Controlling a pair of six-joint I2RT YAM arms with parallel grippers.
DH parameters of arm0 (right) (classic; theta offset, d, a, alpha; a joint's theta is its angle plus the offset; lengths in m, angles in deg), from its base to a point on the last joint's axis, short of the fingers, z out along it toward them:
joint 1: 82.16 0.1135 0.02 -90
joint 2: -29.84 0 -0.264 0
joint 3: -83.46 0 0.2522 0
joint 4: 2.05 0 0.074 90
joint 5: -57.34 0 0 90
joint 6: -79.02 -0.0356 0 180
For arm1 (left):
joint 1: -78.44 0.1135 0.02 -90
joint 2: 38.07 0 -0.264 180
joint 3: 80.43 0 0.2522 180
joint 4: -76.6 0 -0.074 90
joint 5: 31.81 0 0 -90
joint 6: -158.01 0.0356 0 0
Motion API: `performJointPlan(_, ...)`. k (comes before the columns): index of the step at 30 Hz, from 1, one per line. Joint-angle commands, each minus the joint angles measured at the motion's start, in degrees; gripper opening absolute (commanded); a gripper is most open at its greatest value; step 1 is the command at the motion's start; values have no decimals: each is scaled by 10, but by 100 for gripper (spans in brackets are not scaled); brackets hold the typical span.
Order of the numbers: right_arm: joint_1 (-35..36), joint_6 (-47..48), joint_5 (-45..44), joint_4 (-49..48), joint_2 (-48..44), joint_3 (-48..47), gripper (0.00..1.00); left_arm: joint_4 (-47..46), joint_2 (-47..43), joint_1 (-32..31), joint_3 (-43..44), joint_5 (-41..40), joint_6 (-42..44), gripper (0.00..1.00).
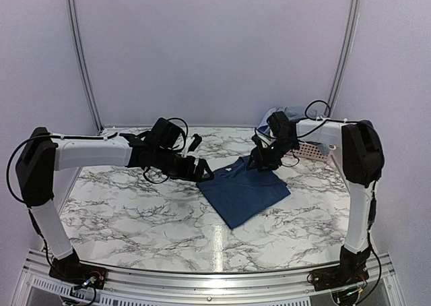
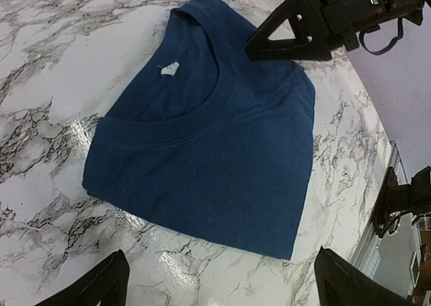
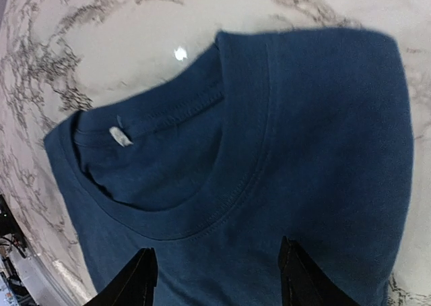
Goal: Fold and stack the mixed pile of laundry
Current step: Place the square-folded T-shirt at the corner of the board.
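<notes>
The left gripper (image 1: 204, 171) hovers at the left edge of the folded blue shirt (image 1: 244, 190), jaws spread wide and empty. Its wrist view cuts off all but two fingertips (image 2: 108, 282). The shirt lies flat mid-table, white label (image 2: 168, 69) showing inside the collar. Left of and in front of the shirt, the marble table (image 1: 128, 205) runs open to its near rail.

At the shirt's back edge the right gripper (image 1: 261, 159) hangs low over the cloth, fingers (image 3: 143, 279) parted and gripping nothing; whether they touch it is unclear. Behind and right of the shirt, the arm hides most of a pink basket (image 1: 311, 149). Pale blue garments (image 1: 279, 114) poke up there, too hidden to tell apart.
</notes>
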Motion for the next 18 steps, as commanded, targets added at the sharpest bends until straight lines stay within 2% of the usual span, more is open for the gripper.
performJointPlan(1, 10, 27, -46, -1, -10, 61, 57, -12, 13, 8, 15, -22, -19, 99)
performJointPlan(5, 9, -19, -78, -15, -61, 194, 58, 2, 3, 11, 11, -53, -14, 99)
performJointPlan(11, -22, -87, -131, -30, -204, 357, 64, 13, -30, 36, -23, -79, -5, 99)
performJointPlan(14, -37, -98, -192, -8, -270, 350, 69, 13, -48, 51, -39, -79, -2, 99)
performJointPlan(18, -34, -96, -242, 28, -290, 280, 71, 21, -55, 64, -43, -77, 7, 99)
